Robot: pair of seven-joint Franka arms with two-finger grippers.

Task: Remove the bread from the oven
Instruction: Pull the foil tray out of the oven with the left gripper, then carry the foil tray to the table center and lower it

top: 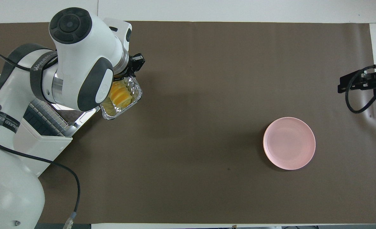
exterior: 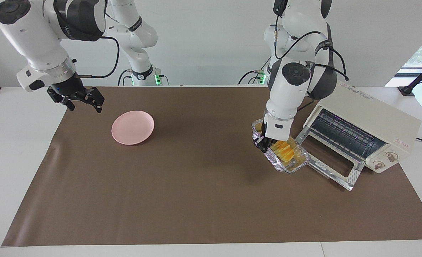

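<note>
Faint pale lettering on the oven top panel and a strap band on the left arm; neither reads legibly.

A white table draped with a brown mat; a pink plate near the right gripper's parted jaws, the oven beside the left's.

I'm working in a robotics lab: two white arms bolted at the edge of a white tabletop under a brown mat, trailing cables, bare white walls, with a toaster oven and pink plate as props
</note>
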